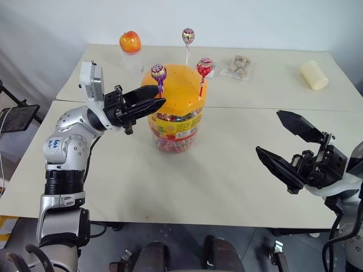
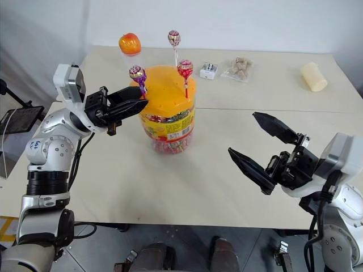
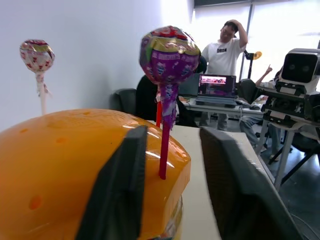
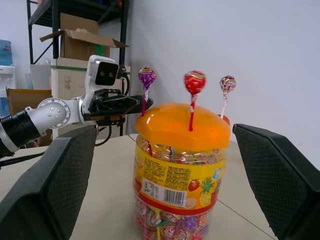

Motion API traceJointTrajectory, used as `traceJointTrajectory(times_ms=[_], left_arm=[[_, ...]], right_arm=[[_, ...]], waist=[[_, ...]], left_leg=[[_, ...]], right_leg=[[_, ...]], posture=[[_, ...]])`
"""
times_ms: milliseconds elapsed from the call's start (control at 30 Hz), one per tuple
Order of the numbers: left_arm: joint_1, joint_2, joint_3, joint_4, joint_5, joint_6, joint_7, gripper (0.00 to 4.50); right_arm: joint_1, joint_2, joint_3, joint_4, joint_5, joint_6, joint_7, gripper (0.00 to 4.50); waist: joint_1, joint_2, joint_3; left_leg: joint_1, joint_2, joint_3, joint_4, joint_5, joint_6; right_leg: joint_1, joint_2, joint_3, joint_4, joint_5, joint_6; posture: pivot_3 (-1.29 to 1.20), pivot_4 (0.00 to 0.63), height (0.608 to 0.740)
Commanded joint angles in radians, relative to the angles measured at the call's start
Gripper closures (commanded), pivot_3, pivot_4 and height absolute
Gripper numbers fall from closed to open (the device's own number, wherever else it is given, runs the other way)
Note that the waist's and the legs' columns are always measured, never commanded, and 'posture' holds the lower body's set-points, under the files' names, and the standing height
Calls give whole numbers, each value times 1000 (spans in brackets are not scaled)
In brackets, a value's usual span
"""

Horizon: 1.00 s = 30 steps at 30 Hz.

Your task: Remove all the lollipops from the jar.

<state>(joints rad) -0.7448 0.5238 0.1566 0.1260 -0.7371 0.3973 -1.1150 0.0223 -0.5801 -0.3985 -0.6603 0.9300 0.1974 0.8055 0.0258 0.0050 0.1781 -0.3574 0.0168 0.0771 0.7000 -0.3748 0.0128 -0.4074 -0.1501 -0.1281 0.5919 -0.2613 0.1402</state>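
The jar [image 1: 174, 122] stands mid-table, a clear tub of sweets with a domed orange lid [image 1: 184, 88]. Three lollipops stand in the lid's holes: a purplish one [image 1: 158, 72] at the left, a red one [image 1: 205, 66] at the right and a pink one [image 1: 188, 35] at the back. My left gripper [image 1: 157, 97] reaches in level from the left. Its fingers [image 3: 125, 175] sit on either side of the purple stick [image 3: 164, 150] with a gap on both sides, open but narrow. My right gripper [image 1: 269, 133] hovers wide open and empty to the right of the jar.
An orange-red apple-shaped thing [image 1: 130, 41] sits on a small clear cup at the back left. A snack bag [image 1: 237, 66], a small white box [image 2: 209, 70] and a cream cylinder [image 1: 313, 75] lie on the far table. A person [image 3: 225, 50] stands in the background.
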Motion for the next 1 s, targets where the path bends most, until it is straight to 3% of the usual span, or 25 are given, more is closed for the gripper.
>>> traceJointTrajectory(times_ms=[33, 100, 233, 300, 467, 567, 633, 733, 867, 1000], left_arm=[[-13, 0, 10, -33, 5, -13, -5, 3969], [-11, -6, 19, -42, 0, -15, 7, 4469], [-15, -39, 101, -69, -104, 51, 103, 4469], [-28, -62, 204, -68, -200, 101, 233, 4469], [20, -31, 386, -61, -288, 149, 449, 4469], [168, 100, 419, -88, -212, 224, 504, 4469], [322, 239, 401, -90, -123, 311, 525, 4469], [585, 356, 424, -117, -16, 399, 563, 4469], [826, 370, 477, -214, 62, 420, 604, 4469], [920, 343, 495, -309, 35, 506, 617, 4469]], right_arm=[[-9, -4, 3, -19, -9, -19, 4, 0], [-20, -4, 10, -13, -6, -16, 9, 0], [-30, -16, 32, -4, 17, 8, 35, 0], [-36, -25, 53, 1, 16, 6, 77, 0], [-73, -50, 117, 38, -1, 6, 188, 0], [-97, -97, 163, 87, -41, -5, 317, 0], [-111, -132, 197, 125, -63, -8, 410, 0], [-133, -148, 226, 207, -114, -59, 521, 0], [-169, -143, 260, 295, -170, -105, 603, 0], [-188, -136, 266, 329, -182, -113, 617, 0]], waist=[[-1, 0, 0], [-1, 0, 0], [-1, 0, 0], [-1, 0, 0], [-11, -1, 1], [-19, -1, 1], [-28, -2, 1], [-28, -4, 2], [-21, -7, 3], [-1, -8, 3]], left_leg=[[0, 0, 0, 0, 0, 0], [0, 0, 0, 0, 0, 0], [0, 0, 0, 0, 0, 0], [0, 0, 0, 0, 0, 0], [1, 1, -3, -1, 0, 0], [2, 1, -4, -1, 0, 0], [3, 1, -4, -3, -1, 0], [3, 1, -3, -3, -1, 0], [3, 2, -4, -3, -3, 0], [3, 3, -6, -1, -3, -1]], right_leg=[[0, 0, 0, 0, 0, 0], [0, 0, 0, 0, 0, 0], [0, 0, 0, 0, 0, 0], [0, 0, 0, 0, 0, 0], [0, 0, 1, 1, 0, 0], [0, 0, 1, 1, 0, 0], [0, 0, 2, 1, 0, 0], [-1, 1, 2, 1, 0, 0], [-1, 1, 4, 0, 0, 0], [0, 0, 5, 0, 0, 0]], posture=[[0, 150, 740], [0, 150, 740], [0, 150, 740], [0, 150, 740], [0, 150, 740], [0, 150, 740], [0, 150, 740], [0, 150, 740], [0, 150, 740], [0, 150, 740]])
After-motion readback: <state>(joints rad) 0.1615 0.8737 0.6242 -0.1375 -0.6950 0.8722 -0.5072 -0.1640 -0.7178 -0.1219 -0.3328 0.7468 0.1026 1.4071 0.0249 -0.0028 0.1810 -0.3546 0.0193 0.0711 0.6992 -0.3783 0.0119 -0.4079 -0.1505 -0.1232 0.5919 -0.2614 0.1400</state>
